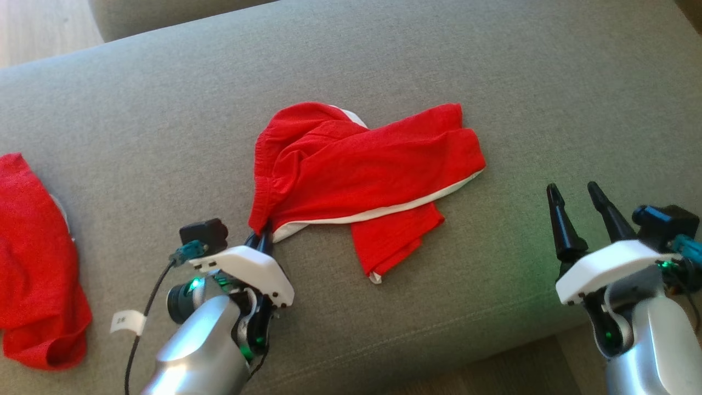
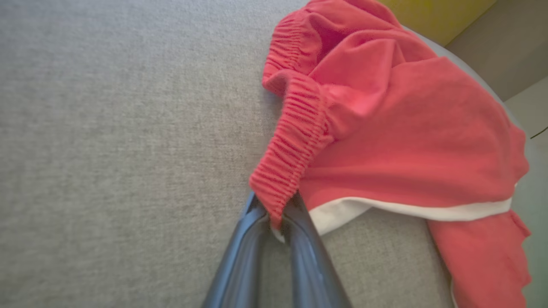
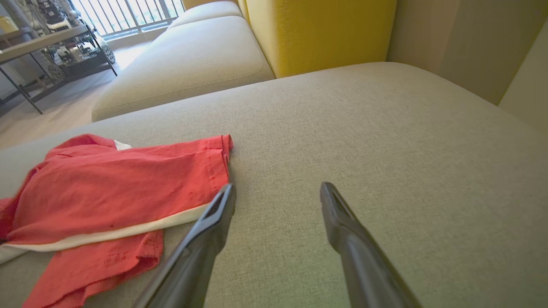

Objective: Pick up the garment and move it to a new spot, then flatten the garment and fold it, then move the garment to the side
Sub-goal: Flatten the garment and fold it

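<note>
Clamped on the lower corner of the ribbed elastic waistband (image 2: 291, 145), the left gripper (image 1: 266, 235) has its dark fingers pinched together, with their tips buried in cloth. The right gripper (image 1: 575, 189) hovers near the front right corner of the seat cushion (image 1: 164, 109), its fingers spread and nothing between them. The cushion is grey woven fabric with rounded edges. The red shorts (image 1: 362, 164) lie crumpled at its middle. They are soft knit with a white trim (image 1: 384, 211), and one leg is tucked partly under the other. A second red garment (image 1: 33, 263) at the cushion's left edge is cut off by the frame. A small white tag (image 1: 127, 322) on the left arm's cable (image 1: 143, 307) carries writing too small to read.
</note>
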You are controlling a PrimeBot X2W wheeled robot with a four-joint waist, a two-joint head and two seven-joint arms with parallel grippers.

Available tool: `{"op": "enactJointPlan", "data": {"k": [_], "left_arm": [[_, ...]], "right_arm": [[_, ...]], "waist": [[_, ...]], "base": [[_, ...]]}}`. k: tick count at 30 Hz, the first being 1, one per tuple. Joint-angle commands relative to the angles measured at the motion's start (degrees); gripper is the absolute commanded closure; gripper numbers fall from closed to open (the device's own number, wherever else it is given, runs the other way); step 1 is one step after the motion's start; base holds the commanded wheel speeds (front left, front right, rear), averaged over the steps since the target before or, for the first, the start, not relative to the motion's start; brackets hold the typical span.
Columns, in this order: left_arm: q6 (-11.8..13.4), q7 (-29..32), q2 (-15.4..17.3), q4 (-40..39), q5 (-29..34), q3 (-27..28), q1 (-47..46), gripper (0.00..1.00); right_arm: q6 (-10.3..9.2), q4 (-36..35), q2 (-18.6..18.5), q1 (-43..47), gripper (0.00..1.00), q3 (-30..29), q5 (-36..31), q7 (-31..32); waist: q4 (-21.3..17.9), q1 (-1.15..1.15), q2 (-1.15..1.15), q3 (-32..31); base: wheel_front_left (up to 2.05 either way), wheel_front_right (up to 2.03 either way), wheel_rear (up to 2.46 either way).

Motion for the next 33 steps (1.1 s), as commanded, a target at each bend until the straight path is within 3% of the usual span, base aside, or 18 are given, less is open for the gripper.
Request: {"op": "enactJointPlan", "data": {"k": [1, 5, 13, 22, 33], "left_arm": [[0.6, 0.7, 0.1, -0.7, 0.9, 1.0, -0.1, 1.00], [2.2, 0.7, 0.1, -5.6, 6.1, 4.4, 0.1, 1.00], [2.6, 0.7, 0.1, -13.3, 13.3, 6.7, 3.0, 1.00], [3.6, 0.7, 0.1, -19.5, 16.4, 6.5, 3.9, 1.00], [4.0, 0.7, 0.1, -20.9, 16.6, 5.4, 3.1, 1.00]], "right_arm": [[-0.02, -1.1, -0.3, -2.7, 0.00, 1.4, 1.4, -0.8], [-0.02, 2.9, -0.3, -4.1, 0.00, 2.0, 4.7, -1.1], [-0.02, 15.3, -0.3, -8.9, 0.00, 4.1, 11.1, -1.6], [-0.02, 31.4, -0.3, -17.0, 0.00, 4.4, 6.8, -4.6], [-0.02, 44.2, -0.3, -23.3, 0.00, 4.6, 3.3, -8.4]], "waist": [[0.4, 0.00, 0.00, -0.2], [1.9, 0.00, 0.00, -0.6], [5.0, 0.00, 0.00, -0.7], [8.6, 0.00, 0.00, 1.3], [9.9, 0.00, 0.00, 2.5]], "base": [[0.00, 0.00, 0.00], [0.00, 0.00, 0.00], [0.00, 0.00, 0.00], [0.00, 0.00, 0.00], [0.00, 0.00, 0.00]]}}
